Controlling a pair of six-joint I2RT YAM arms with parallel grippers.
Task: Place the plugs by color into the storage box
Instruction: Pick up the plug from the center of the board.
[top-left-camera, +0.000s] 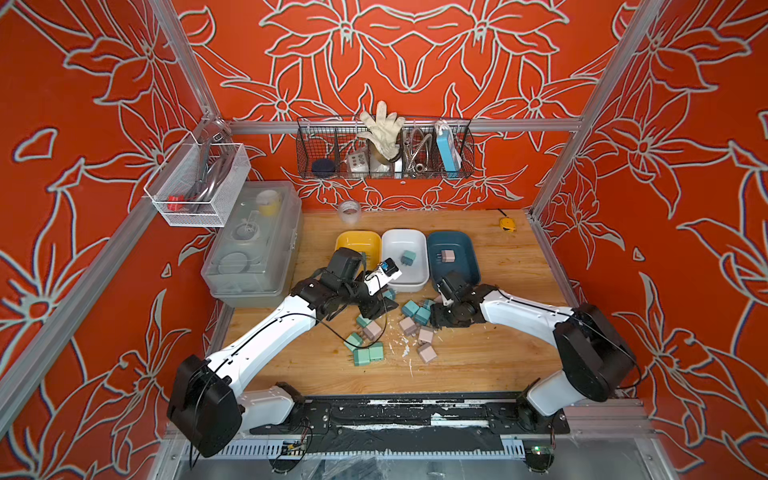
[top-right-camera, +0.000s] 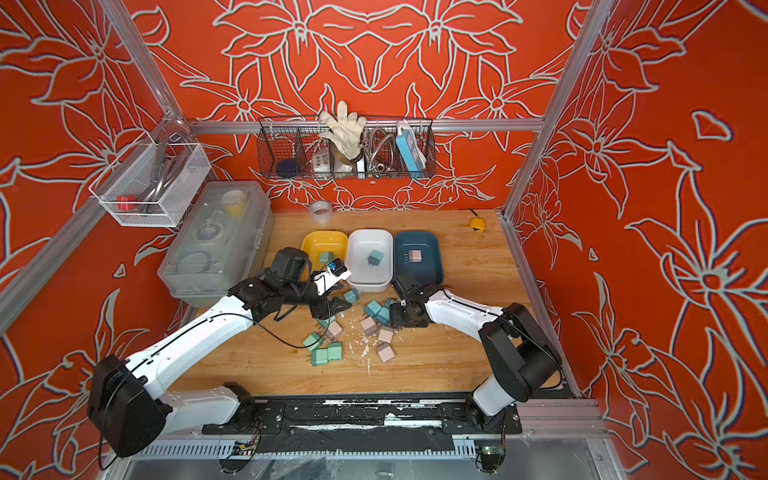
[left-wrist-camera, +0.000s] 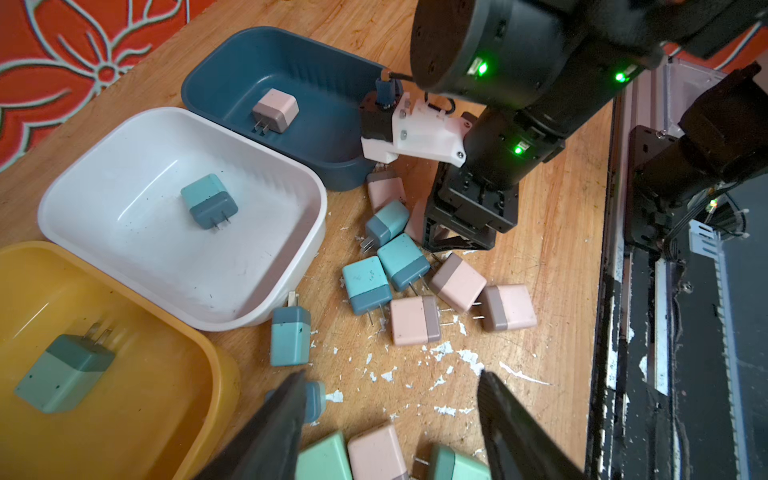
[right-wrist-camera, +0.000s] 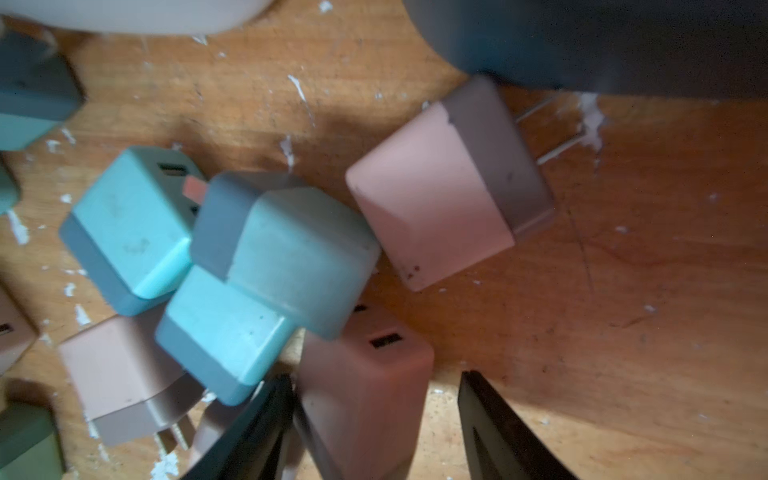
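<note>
Left fingers (left-wrist-camera: 266, 432) spread above the flecked bench (left-wrist-camera: 540, 249), empty. Right fingers (right-wrist-camera: 503, 440) spread astride a pink plug (right-wrist-camera: 365, 395) — not pinching. Yellow tray (left-wrist-camera: 158, 415), white tray (left-wrist-camera: 124, 216) and blue tray (left-wrist-camera: 311, 95) hold one plug each — loose plugs (top-left-camera: 411, 308) scattered just beside them.

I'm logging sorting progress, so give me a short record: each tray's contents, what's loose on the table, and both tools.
yellow tray: one mint green plug
white tray: one teal plug
dark blue tray: one pink plug
table: many loose plugs, three colours mixed, in front of the trays
left tool: open, empty, above the loose plugs
right tool: open, straddling an upright pink plug
</note>
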